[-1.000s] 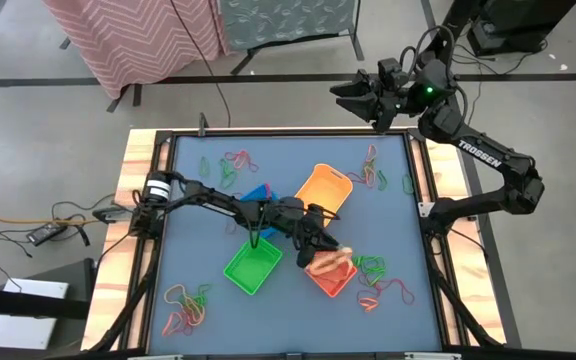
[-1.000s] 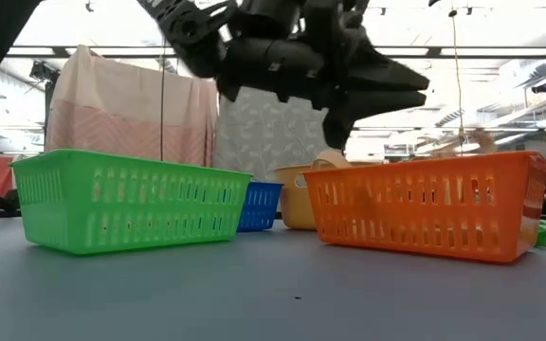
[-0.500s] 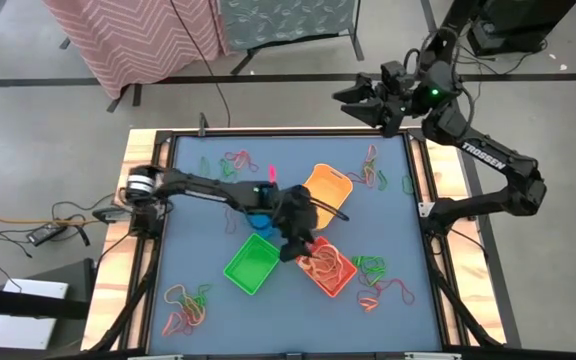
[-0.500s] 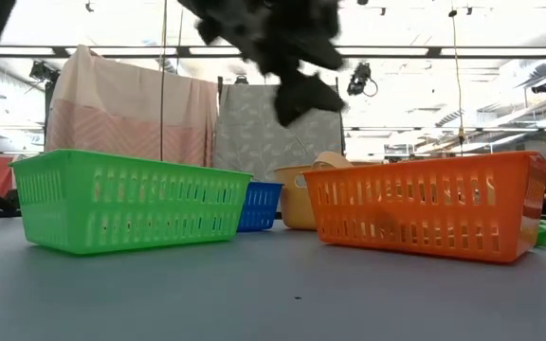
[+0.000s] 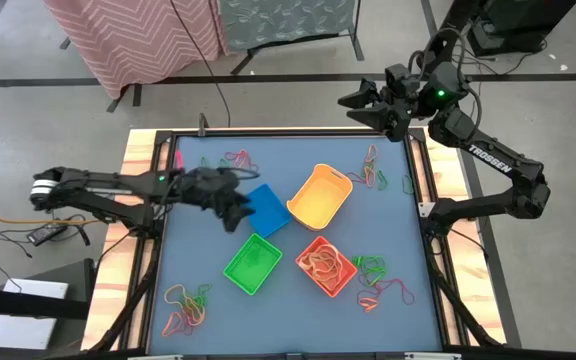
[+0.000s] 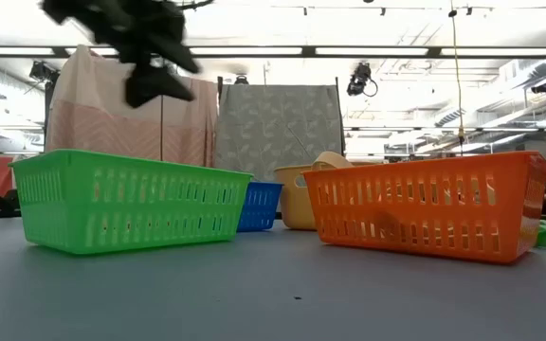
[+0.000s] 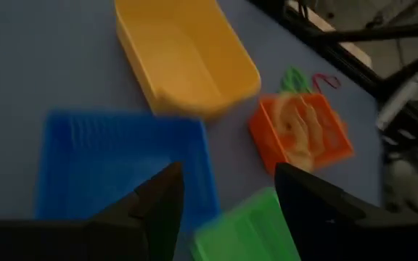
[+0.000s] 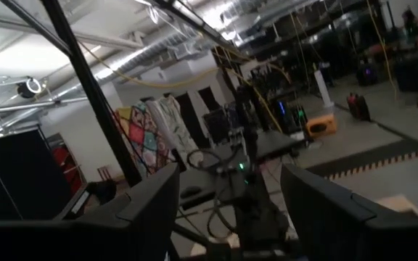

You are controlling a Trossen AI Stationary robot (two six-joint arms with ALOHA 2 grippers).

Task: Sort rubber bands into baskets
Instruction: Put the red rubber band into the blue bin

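Four baskets stand mid-table: blue (image 5: 266, 208), yellow (image 5: 320, 197), green (image 5: 252, 264) and orange (image 5: 313, 278), the last with orange rubber bands (image 5: 324, 264) lying in it. More rubber bands lie loose on the table at the far left (image 5: 234, 160), far right (image 5: 373, 172), near right (image 5: 378, 275) and near left (image 5: 186, 305). My left gripper (image 5: 236, 215) hangs open and empty above the blue basket's left edge (image 7: 122, 159). My right gripper (image 5: 353, 104) is raised over the table's far right edge, open and empty.
The table has a raised frame all round, with wooden rails (image 5: 138, 170) at its left and right sides. Bare table surface lies along the near edge (image 6: 273, 294). Cloth-draped racks (image 6: 126, 104) stand in the room behind the table.
My left gripper has drawn back from over the orange basket toward the table's left, rising and tipping up, and now hangs by the blue basket. The orange bands it was at stay in the orange basket.
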